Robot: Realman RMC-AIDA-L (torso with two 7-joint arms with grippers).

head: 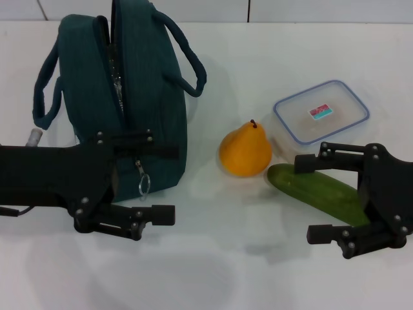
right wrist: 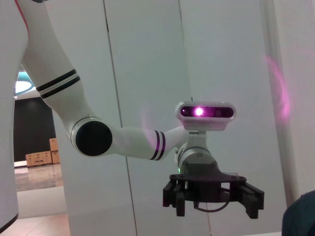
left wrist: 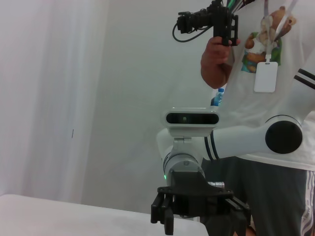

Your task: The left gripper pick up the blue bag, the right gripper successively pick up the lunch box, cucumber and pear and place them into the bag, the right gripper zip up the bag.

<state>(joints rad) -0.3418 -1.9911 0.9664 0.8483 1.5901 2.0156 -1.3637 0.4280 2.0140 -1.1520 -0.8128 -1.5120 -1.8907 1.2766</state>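
Note:
The blue bag (head: 116, 97) stands upright at the back left, its top zipper parted and its metal ring pull (head: 143, 184) hanging at the near end. My left gripper (head: 173, 184) is open in front of the bag's near end, holding nothing. The orange-yellow pear (head: 245, 152) sits mid-table, with the clear lunch box (head: 321, 113) behind it to the right. The cucumber (head: 316, 190) lies in front of the box. My right gripper (head: 304, 197) is open over the cucumber's right part, fingers pointing left. The wrist views show the opposite grippers, right (left wrist: 202, 223) and left (right wrist: 215, 206).
The white table (head: 213, 271) spreads out in front of both grippers. A person (left wrist: 266, 88) holding a camera rig stands behind the robot in the left wrist view. A corner of the bag (right wrist: 302, 216) shows in the right wrist view.

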